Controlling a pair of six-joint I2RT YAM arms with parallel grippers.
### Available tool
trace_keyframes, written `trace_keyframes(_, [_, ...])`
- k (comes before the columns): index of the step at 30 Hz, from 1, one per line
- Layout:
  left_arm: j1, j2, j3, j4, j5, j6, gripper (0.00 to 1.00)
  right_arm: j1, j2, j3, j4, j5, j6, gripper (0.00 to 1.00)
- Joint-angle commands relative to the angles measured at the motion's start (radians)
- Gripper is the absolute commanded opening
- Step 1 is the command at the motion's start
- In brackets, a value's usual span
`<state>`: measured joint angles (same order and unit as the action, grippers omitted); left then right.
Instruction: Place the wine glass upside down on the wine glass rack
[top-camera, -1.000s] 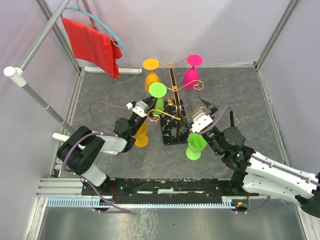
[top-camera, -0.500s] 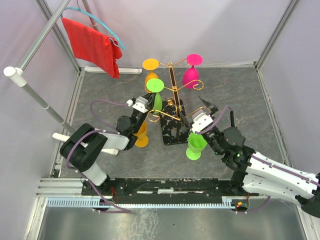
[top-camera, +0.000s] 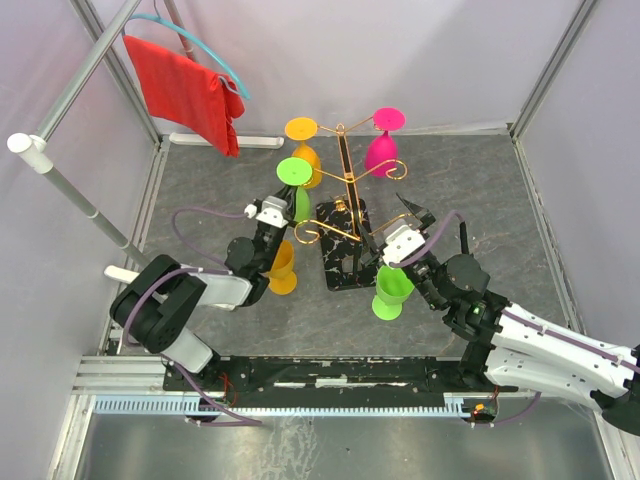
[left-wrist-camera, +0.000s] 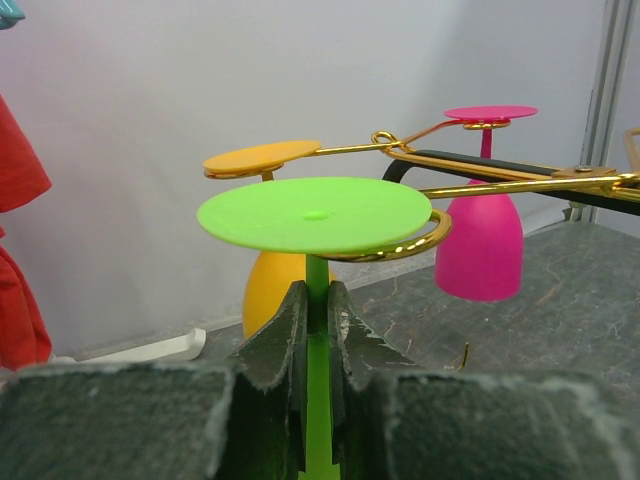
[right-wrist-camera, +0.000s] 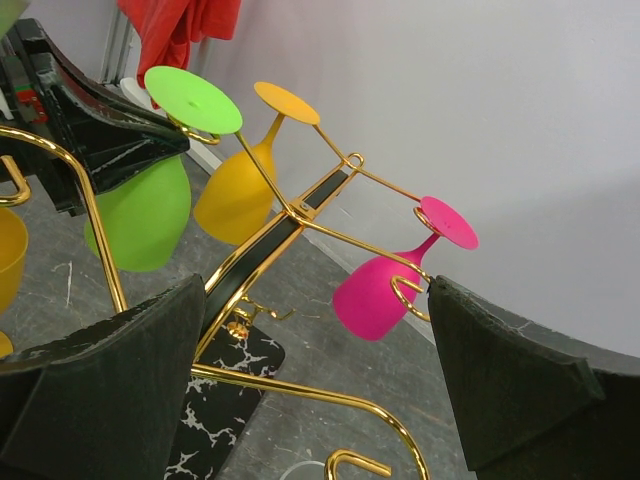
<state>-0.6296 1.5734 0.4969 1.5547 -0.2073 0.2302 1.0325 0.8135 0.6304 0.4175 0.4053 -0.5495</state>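
Observation:
My left gripper (top-camera: 280, 212) is shut on the stem of a green wine glass (top-camera: 298, 195) and holds it upside down, foot up, left of the gold wire rack (top-camera: 345, 170). In the left wrist view my fingers (left-wrist-camera: 292, 330) pinch the green stem (left-wrist-camera: 318, 275). The green foot (left-wrist-camera: 315, 213) sits just above a gold curled arm end (left-wrist-camera: 410, 243); I cannot tell if they touch. My right gripper (top-camera: 413, 212) is open and empty right of the rack post. Its wide-open jaws (right-wrist-camera: 320, 390) frame the rack's marbled black base (right-wrist-camera: 225, 400).
An orange glass (top-camera: 304, 150) and a pink glass (top-camera: 382, 150) hang upside down on the rack's far arms. A second orange glass (top-camera: 283, 270) and a second green glass (top-camera: 391, 290) stand upright on the table. A red cloth (top-camera: 185, 90) hangs at the back left.
My left gripper has carried the green glass to the left and slightly back, away from the rack's post. The right arm has not moved.

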Motion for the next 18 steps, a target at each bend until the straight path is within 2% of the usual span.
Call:
trace_keyframes(1, [0.005,-0.065,-0.043,0.175,0.008,0.063,0.03,0.005,0.004,0.021,0.015,0.017,0.016,1.0])
trace_keyframes(7, [0.005,-0.114,-0.088,0.174,0.106,0.044,0.04,0.006,0.015,0.02,0.024,0.021,0.02,1.0])
trace_keyframes(11, [0.005,-0.1,-0.076,0.174,0.186,0.014,0.08,0.005,0.031,0.021,0.029,0.024,0.021,1.0])
trace_keyframes(18, [0.005,-0.044,-0.029,0.174,0.208,-0.023,0.31,0.006,0.034,0.034,0.025,0.059,0.034,1.0])
